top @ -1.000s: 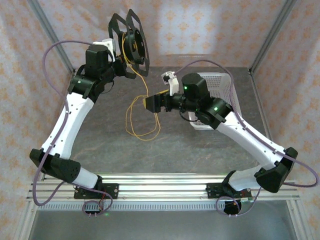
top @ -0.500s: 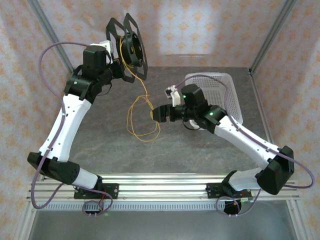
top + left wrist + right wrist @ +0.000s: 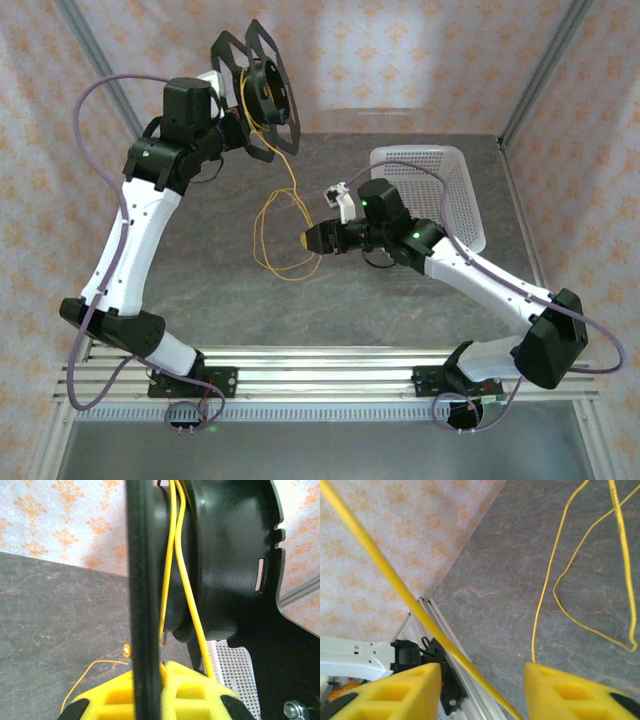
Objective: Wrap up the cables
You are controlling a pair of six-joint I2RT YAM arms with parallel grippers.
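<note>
right claw (image 3: 308, 240): spread, one strand of the yellow cable (image 3: 410, 599) running between its jaws, unpinched. counter (image 3: 400, 300), middle: most of that single cable lying in loose loops. white basket (image 3: 455, 165), far right: one. far left: left claw (image 3: 150, 680) clenched on the one black spool (image 3: 262, 85), raised; a couple of turns on, wrapping barely begun.

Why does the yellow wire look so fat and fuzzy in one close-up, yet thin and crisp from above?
Top external view: even soft light, the cable thin and sharp, shadows faint. Right wrist view: one strand runs close to the lens, so it blurs thick, while the loops on the table look crisp. Left wrist view: the black spool rim, close up, is a soft dark bar.
</note>
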